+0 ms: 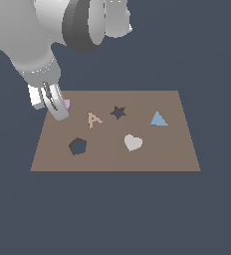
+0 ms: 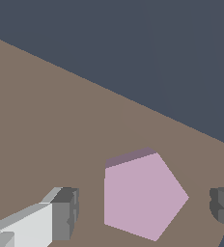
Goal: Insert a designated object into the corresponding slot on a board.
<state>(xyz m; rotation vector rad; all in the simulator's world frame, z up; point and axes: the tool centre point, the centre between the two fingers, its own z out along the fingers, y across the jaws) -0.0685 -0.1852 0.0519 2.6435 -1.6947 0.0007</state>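
The pale pink pentagon block lies flat on the brown board near its far corner on the exterior view's left. In the exterior view only a sliver of the block shows behind my gripper. In the wrist view my gripper is open, with one finger on each side of the block and a gap to each. The dark pentagon slot is nearer the front of the board, apart from the block.
On the board are a tan letter A, a dark star-shaped hole, a blue triangle and a whitish heart. Dark blue ground surrounds the board. The arm's bulk hangs over the far left.
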